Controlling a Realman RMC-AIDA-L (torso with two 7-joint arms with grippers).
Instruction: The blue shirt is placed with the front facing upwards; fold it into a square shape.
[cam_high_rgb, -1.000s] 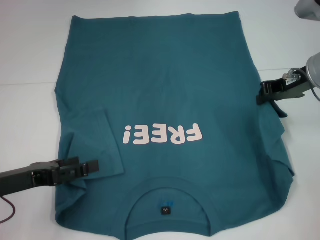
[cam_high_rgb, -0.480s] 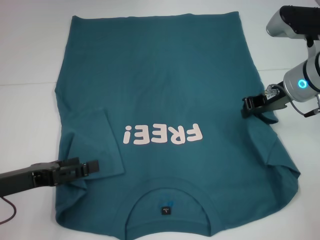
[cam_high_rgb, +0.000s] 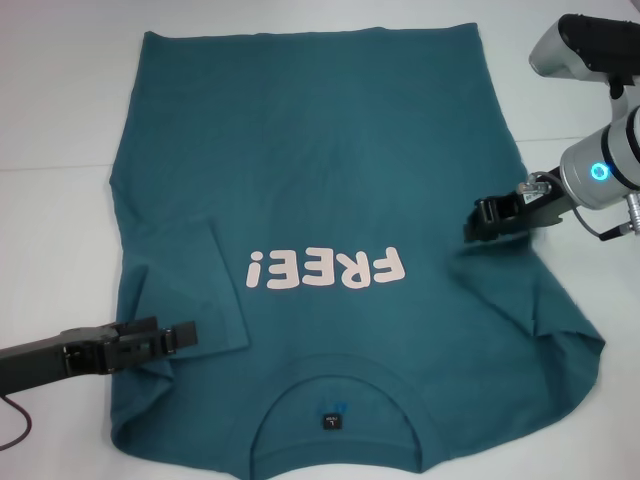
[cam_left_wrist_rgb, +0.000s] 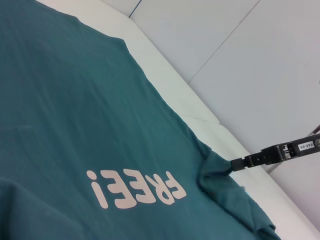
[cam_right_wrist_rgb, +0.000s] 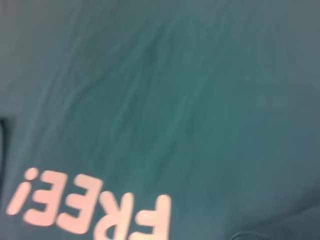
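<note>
While the left side sits done, with its sleeve already flipped in over the body, the action is all on the right: over the last second the right end effector (cam_high_rgb: 487, 219) has dragged the right sleeve a little inward, from the shirt's (cam_high_rgb: 320, 150) right edge to just inside it, still well right of the "FREE!" print (cam_high_rgb: 327, 270). The fabric behind it has pulled into a ridge running toward the near right corner, and that corner bulges out more than it did. So my read is that the right sleeve fold is about halfway through, and the bigger body folds that make the square aren't started.

The shirt lies flat on the white surface (cam_high_rgb: 60, 110), front up, collar (cam_high_rgb: 330, 395) at the near edge, hem at the far edge.

Pose: the right arm comes in from the right, wrist low, fingers pointing left and clamped on the sleeve cloth. You can see the fabric tented up to its tip from the left wrist view too (cam_left_wrist_rgb: 239, 164). The left end effector (cam_high_rgb: 185, 333) hasn't budged, lying low over the near left part, tip at the folded sleeve's edge. I can't tell if its fingers are apart or pinching anything

Next it probably needs to lay that sleeve down smooth, or the ridge will stay in
</note>
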